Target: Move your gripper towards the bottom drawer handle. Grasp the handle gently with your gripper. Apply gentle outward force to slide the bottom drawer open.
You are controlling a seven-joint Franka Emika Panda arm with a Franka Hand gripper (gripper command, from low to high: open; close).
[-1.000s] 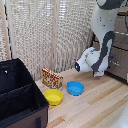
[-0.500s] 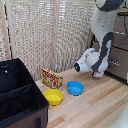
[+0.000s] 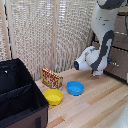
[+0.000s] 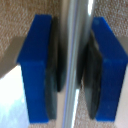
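The gripper (image 4: 73,70) clamps the bottom drawer handle (image 4: 75,45). The silver bar runs between its blue fingers (image 4: 36,70), touching both dark pads.

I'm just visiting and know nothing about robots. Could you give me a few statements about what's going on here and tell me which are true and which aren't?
1. The silver bottom drawer handle sits between the two blue fingers. True.
2. The yellow bowl is stacked inside the blue bowl. False: they sit side by side on the wooden table top.
3. The gripper is holding the patterned box. False: the box stands by the curtain, away from the arm.
4. The black fabric bin is at the exterior view's left. True.
5. The arm reaches toward the dark brown drawers at the exterior view's right. True.
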